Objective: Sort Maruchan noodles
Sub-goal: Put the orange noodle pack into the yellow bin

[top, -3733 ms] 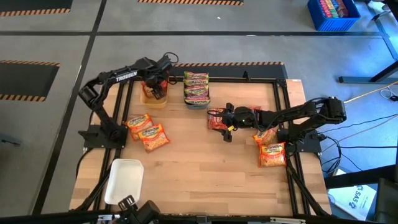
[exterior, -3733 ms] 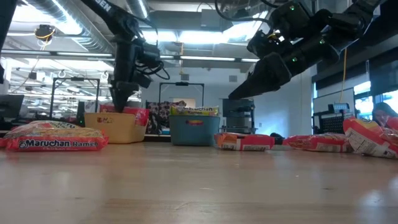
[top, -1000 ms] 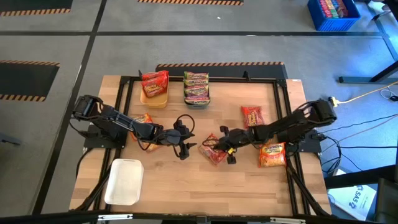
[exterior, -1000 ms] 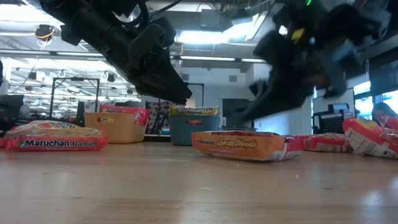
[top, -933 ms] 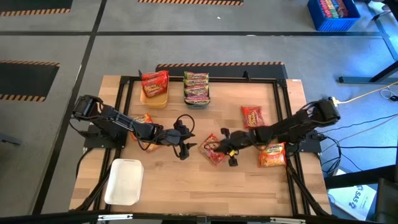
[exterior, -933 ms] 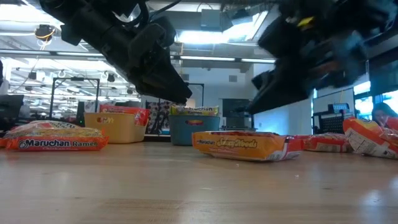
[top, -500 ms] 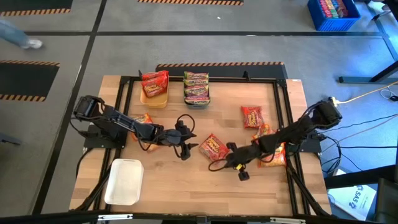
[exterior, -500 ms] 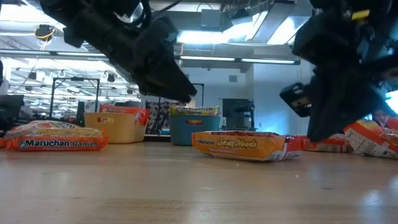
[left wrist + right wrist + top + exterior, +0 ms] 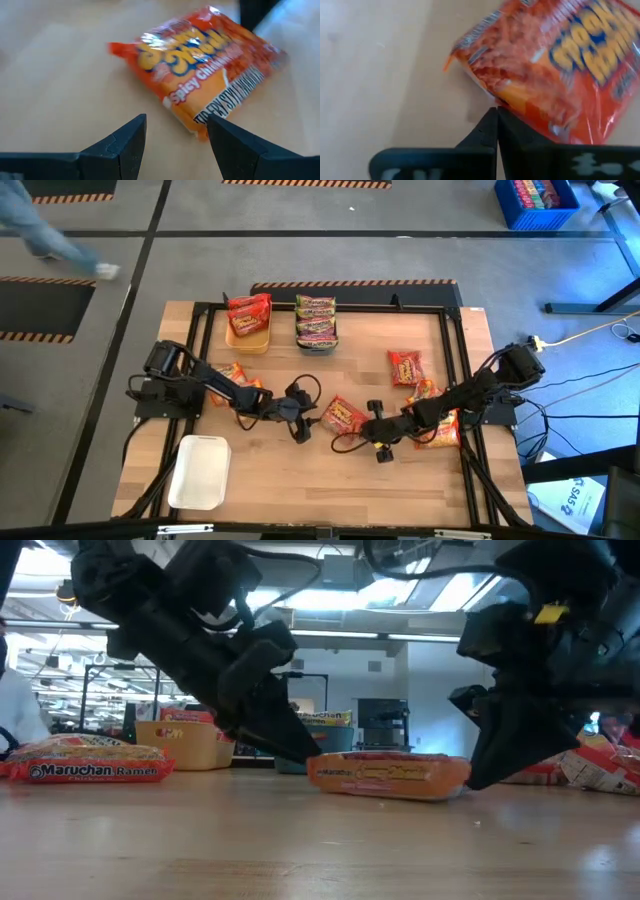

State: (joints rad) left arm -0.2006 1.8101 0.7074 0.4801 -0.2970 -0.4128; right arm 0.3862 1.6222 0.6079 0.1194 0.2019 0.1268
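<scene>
Noodle packet [image 9: 343, 416] lies flat between the wide left pincer [image 9: 303, 425] and the closed, empty right pincer [image 9: 371, 429].

Workshop or lab hall, not a home. My table [image 9: 300, 470] is a wooden bench in a black metal frame [image 9: 330, 308], standing on a grey concrete floor [image 9: 300, 260]. Hazard-striped tape [image 9: 350, 282] marks the floor at 12 o'clock. Blue crate [image 9: 535, 202] at 2 o'clock. Level view: exposed ceiling ducting [image 9: 110, 565], strip lights [image 9: 340, 635], equipment racks [image 9: 110, 690]. Cables [image 9: 590, 380] trail at 3 o'clock.
</scene>
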